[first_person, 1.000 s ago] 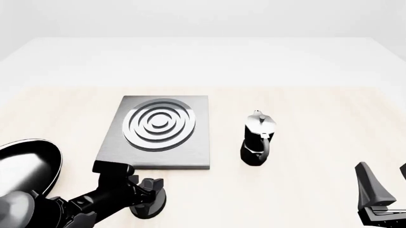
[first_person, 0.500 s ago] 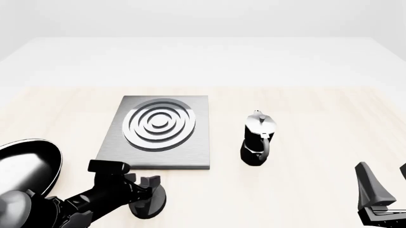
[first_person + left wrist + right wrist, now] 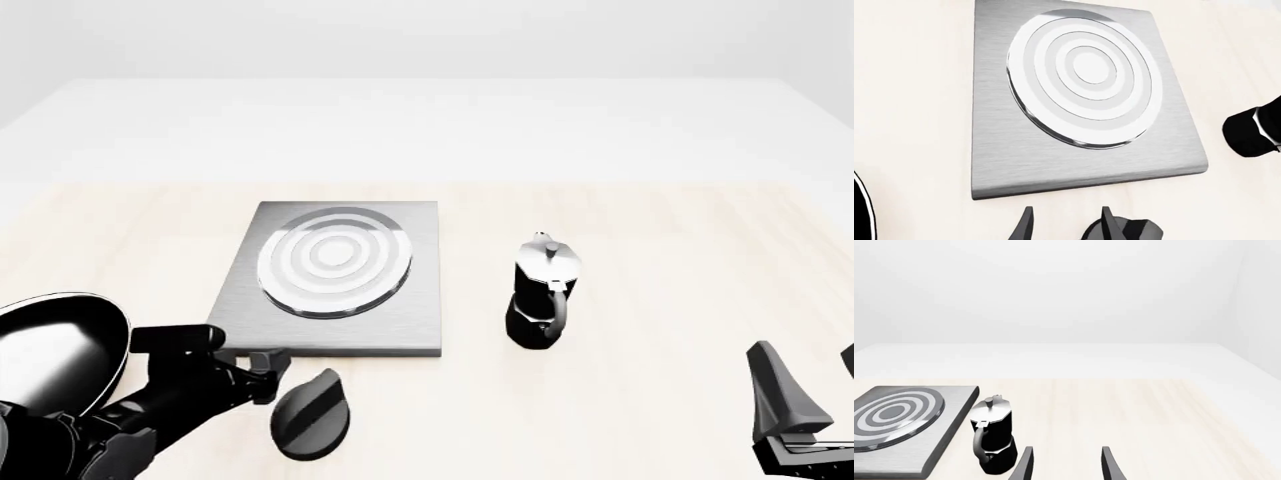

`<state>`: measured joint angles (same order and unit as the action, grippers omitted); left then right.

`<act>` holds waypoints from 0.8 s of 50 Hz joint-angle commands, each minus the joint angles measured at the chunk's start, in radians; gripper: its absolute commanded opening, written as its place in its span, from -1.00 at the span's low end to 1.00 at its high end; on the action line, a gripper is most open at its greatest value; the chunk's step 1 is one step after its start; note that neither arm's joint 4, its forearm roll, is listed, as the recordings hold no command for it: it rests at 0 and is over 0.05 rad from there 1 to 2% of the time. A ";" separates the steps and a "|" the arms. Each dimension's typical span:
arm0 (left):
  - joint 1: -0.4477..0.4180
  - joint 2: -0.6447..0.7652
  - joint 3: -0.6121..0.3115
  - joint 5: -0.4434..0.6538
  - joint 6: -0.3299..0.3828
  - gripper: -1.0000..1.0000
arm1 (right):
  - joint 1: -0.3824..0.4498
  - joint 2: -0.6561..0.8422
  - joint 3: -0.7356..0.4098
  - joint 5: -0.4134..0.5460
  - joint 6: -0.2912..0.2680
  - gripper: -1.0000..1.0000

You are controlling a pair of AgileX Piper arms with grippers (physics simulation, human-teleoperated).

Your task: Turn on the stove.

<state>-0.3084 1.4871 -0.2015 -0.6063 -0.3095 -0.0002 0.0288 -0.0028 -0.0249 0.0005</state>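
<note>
The stove (image 3: 408, 318) is a flat grey metal slab with a round burner (image 3: 334, 260) whose rings look pale and bright. Its black oval knob (image 3: 314, 412) lies on the table just in front of the slab, ridge set diagonally. My left gripper (image 3: 238, 352) is open and empty, just left of the knob and apart from it. In the left wrist view the stove (image 3: 994, 160) fills the picture, and the knob (image 3: 1124, 231) sits outside the left gripper (image 3: 1066, 227), beside one finger. My right gripper (image 3: 811, 385) is open and empty at the front right, also seen in the right wrist view (image 3: 1066, 467).
A black-and-silver moka pot (image 3: 541, 295) stands right of the stove; it also shows in the right wrist view (image 3: 993, 440). A black frying pan (image 3: 54, 355) lies at the front left, beside my left arm.
My left gripper has let go of the knob and drawn back to the left, leaving the knob uncovered. The burner rings have turned from dark-and-silver to pale. The right arm has not moved.
</note>
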 commanded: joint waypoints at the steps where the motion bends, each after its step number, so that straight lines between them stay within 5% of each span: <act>1: 0.041 -0.018 0.011 0.010 0.020 1.00 | 0.000 0.000 0.000 0.000 0.000 1.00; 7: 0.042 -0.041 0.015 0.026 0.027 1.00 | 0.000 0.000 0.000 0.000 0.000 1.00; 11: 0.068 -0.181 0.029 0.103 0.106 1.00 | 0.000 0.000 0.000 0.000 0.000 1.00; 18: 0.094 -0.367 0.064 0.198 0.144 1.00 | 0.000 0.000 0.000 0.000 0.000 1.00; 25: 0.138 -0.689 0.082 0.406 0.211 1.00 | 0.000 0.000 0.000 0.000 0.000 1.00; 40: 0.099 -1.217 0.042 0.844 0.230 1.00 | 0.000 0.000 0.000 0.000 0.000 1.00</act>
<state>-0.2019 0.5909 -0.1410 -0.0225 -0.1127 -0.0002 0.0288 -0.0029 -0.0249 0.0005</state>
